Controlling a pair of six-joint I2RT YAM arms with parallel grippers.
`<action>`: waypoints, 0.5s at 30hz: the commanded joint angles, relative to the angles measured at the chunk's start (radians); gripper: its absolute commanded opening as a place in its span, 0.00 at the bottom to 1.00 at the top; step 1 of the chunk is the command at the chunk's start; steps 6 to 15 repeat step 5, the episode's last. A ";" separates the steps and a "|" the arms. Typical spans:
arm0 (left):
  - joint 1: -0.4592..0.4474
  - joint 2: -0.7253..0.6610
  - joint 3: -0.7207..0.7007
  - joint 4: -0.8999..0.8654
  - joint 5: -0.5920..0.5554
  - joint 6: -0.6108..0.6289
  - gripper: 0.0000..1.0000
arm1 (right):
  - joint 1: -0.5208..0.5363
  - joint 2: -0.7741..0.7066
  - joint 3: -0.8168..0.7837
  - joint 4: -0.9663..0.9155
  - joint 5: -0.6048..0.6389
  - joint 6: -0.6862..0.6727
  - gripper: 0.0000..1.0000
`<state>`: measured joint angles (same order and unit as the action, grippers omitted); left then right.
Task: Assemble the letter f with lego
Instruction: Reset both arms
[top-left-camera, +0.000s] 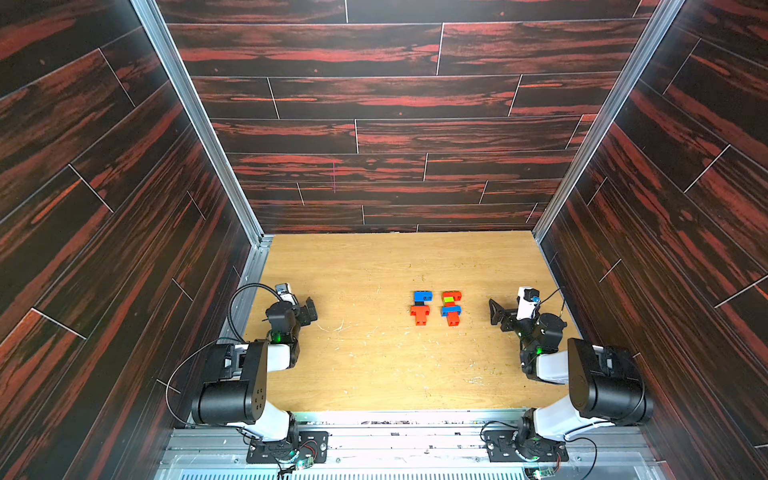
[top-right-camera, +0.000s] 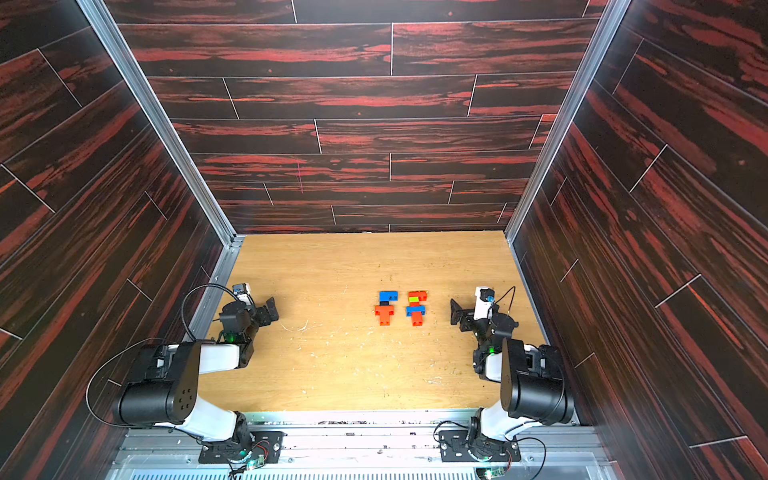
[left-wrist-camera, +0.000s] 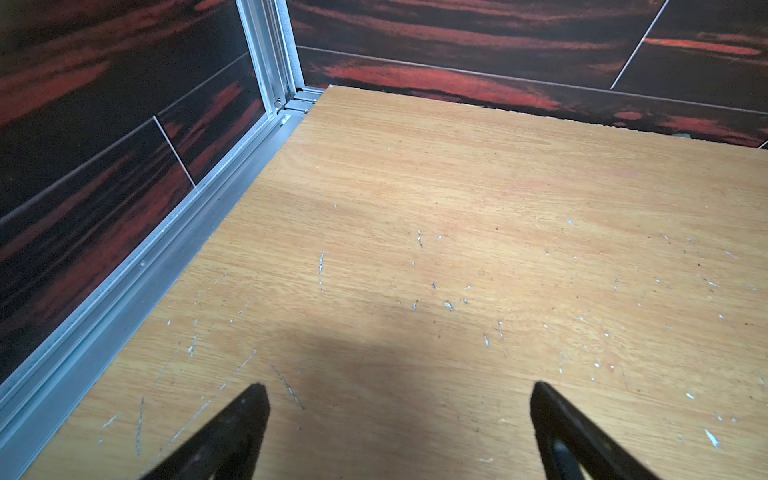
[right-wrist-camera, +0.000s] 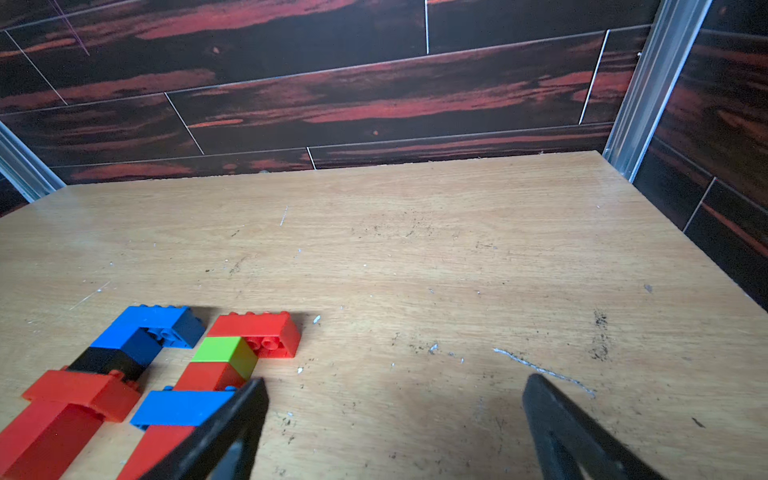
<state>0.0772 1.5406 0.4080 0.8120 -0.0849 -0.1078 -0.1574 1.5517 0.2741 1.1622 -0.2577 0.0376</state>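
On the far left the left gripper (top-left-camera: 308, 311) hangs low over bare table (top-left-camera: 353, 365), its jaws wide and nothing between them; its wrist view shows only scratched wood.

Right of centre lies the lego (top-left-camera: 436, 308), flat on the table as two small figures side by side, close but apart. The left figure (top-left-camera: 421, 309) runs from a blue top brick (right-wrist-camera: 145, 318) through a black brick (right-wrist-camera: 104, 359) to a red crossbar (right-wrist-camera: 79, 392) and a red stem (right-wrist-camera: 45, 436). The right figure (top-left-camera: 451, 307) has a red top brick (right-wrist-camera: 257, 328), a lime green brick (right-wrist-camera: 224, 349), a red square (right-wrist-camera: 203, 376), a blue crossbar (right-wrist-camera: 178, 407) and a red foot (right-wrist-camera: 158, 449).

Further right, near the right figure but not touching it, the right gripper (top-left-camera: 497, 316) is spread wide and empty.

To my eye each figure already reads as a rough f: a top brick jutting to one side, a bar lower down, a stem. No loose bricks wait on the table, so the building looks done or nearly so, and both arms seem parked. If anything remains, it would be pressing joints tight, which calls for a slow approach from the right and a gentle pinch across a stem.

Counted: two grippers, two figures. Red bricks, five. Blue, two for certain; whether a third sits under the blue top brick I cannot tell. Green, one. Black, one.
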 joint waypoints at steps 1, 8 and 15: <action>-0.001 0.004 0.025 -0.007 0.005 0.012 1.00 | 0.003 0.001 0.016 -0.003 0.005 0.005 0.98; -0.002 -0.002 0.017 0.002 0.004 0.011 1.00 | 0.003 0.002 0.016 -0.001 0.005 0.005 0.98; -0.002 -0.002 0.017 0.002 0.004 0.011 1.00 | 0.003 0.002 0.016 -0.001 0.005 0.005 0.98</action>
